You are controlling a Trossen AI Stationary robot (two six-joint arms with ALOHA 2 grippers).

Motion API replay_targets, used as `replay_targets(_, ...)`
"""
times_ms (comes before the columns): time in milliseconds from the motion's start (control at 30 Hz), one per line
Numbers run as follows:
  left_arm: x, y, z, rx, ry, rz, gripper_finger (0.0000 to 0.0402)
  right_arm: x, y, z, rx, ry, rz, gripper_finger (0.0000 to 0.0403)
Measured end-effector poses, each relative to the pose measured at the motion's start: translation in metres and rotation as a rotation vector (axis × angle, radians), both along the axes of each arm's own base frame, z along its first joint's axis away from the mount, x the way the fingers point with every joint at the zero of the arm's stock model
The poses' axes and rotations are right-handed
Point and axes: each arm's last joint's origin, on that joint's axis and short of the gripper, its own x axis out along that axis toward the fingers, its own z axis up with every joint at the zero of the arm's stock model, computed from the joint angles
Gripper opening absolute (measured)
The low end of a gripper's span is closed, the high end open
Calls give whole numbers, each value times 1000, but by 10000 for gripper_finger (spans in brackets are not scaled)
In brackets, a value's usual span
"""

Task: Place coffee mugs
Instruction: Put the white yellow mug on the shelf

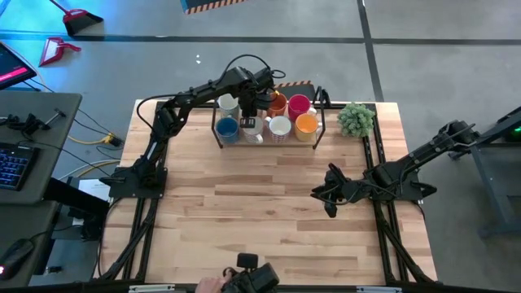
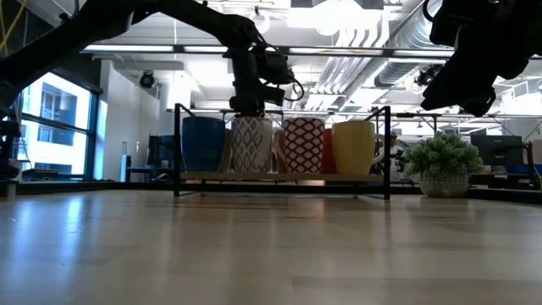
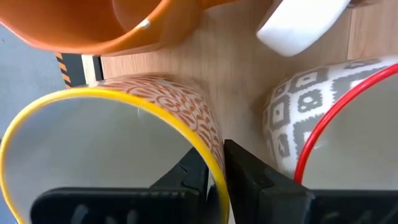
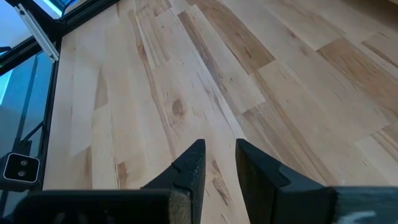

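Several coffee mugs stand in a black wire rack [image 1: 218, 134] at the table's far middle: a blue one [image 2: 203, 144], a cream one with a brown pattern and a yellow rim [image 2: 251, 144], a red-patterned one [image 2: 302, 144], a yellow-orange one [image 2: 354, 146], and a darker orange [image 1: 277, 103] and a magenta one [image 1: 299, 104] behind. My left gripper [image 1: 248, 110] reaches down over the rack onto the yellow-rimmed mug [image 3: 124, 124]. My right gripper [image 1: 330, 195] hovers open over bare table at the right, holding nothing. My left gripper has the yellow-rimmed mug's wall at the rim [image 3: 214, 163] between its two fingers, one finger [image 3: 183, 180] inside the mug and the other [image 3: 252, 180] outside. The fingers come from above, pointing steeply down. The mug stands upright on the rack's shelf.
A red-rimmed patterned mug [image 3: 348, 124] stands close beside the held one, with an orange mug [image 3: 93, 25] just beyond. A small green potted plant [image 1: 356, 120] sits right of the rack. Bare wooden tabletop [image 1: 244, 212] stretches from the rack to the near edge.
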Motion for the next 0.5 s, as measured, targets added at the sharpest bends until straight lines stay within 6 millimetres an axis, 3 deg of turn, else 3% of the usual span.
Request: replay_targets(500, -1, 1, 0, 39, 27, 21, 86, 0, 0, 0, 0, 0, 1, 78)
